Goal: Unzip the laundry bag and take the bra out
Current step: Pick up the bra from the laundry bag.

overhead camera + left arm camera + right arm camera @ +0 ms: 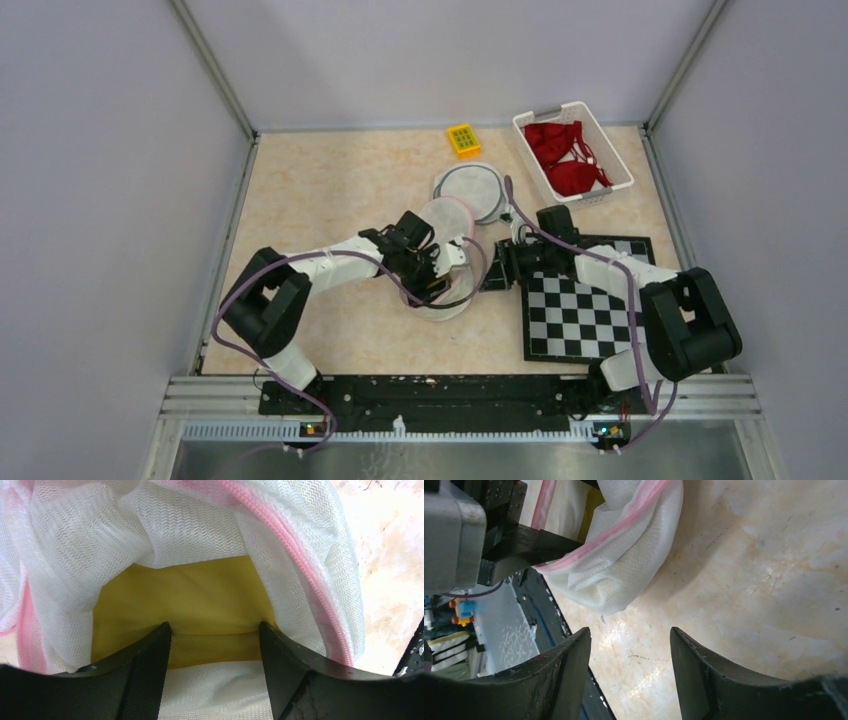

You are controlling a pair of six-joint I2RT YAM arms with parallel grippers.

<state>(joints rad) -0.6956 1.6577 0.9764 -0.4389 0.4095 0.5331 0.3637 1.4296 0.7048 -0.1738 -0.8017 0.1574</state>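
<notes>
1. Centrally on the table [320, 180], the laundry bag [447, 218] lies between the two arms. It is white mesh with a pink zipper [300, 560].
2. Left wrist view: the bag's mouth gapes open and the mesh is bunched up around the opening.
3. The bra [200, 595] is inside the bag. It shows only as smooth yellow fabric at the bottom of the opening, with mesh on every side.
4. The left gripper [214, 630] is pushed into the bag mouth with its jaws spread wide. Both tips sit at the yellow fabric, which lies flat across the gap with no pinch visible.
5. The right gripper [630, 635] is just beside the bag on its right, over bare tabletop. Its jaws are apart with nothing between them, and it is not touching the mesh.
6. Right wrist view: a fold of the bag and its pink zipper edge hang over one black finger of the left gripper.
7. A second round mesh bag [472, 188] lies flat just behind the first, touching or overlapping it.
8. A white basket [610, 148] at the far right corner holds red garments [565, 160].
9. A small yellow box [463, 140] sits near the back edge, left of the basket.
10. A checkerboard [580, 310] lies flat under the right arm.
</notes>
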